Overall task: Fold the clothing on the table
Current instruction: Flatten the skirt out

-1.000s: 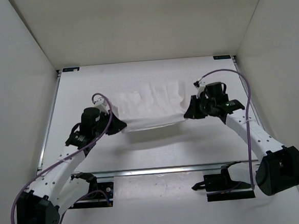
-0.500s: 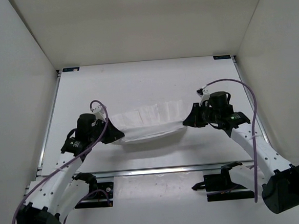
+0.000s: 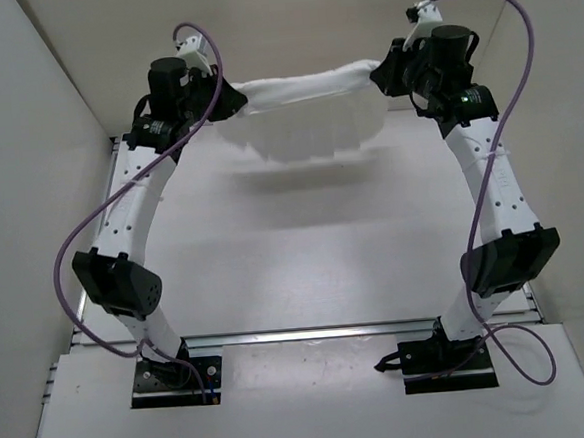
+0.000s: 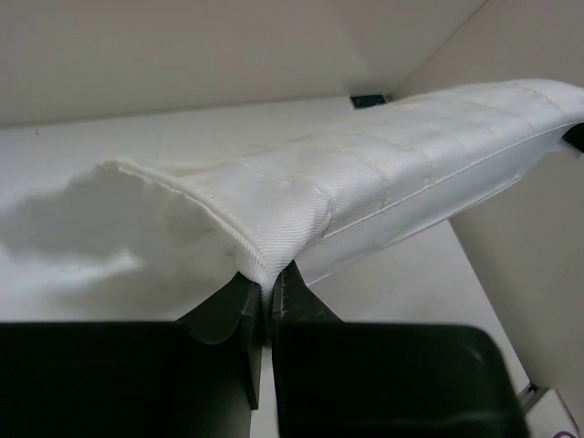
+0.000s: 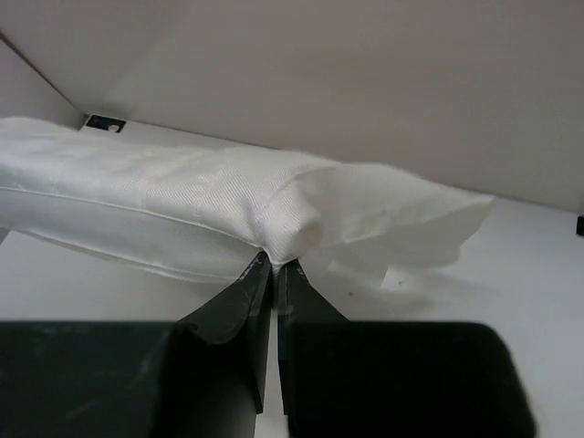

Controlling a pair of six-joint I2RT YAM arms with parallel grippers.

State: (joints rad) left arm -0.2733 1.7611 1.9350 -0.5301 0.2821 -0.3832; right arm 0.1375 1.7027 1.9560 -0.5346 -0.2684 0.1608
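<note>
holding the clothing (image 3: 304, 103) stretched between left gripper (image 3: 232, 101) and right gripper (image 3: 382, 72), each clamped on a top corner, high above the far end of the table (image 3: 294, 249). thin white woven fabric, stitched seams, upper edge rolled into a band, lower part hanging in soft folds.

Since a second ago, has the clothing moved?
Yes. In the top view the clothing has risen away from the silver rail, from the middle of the table to its far edge, held stretched between the left fingers and right fingers.
</note>
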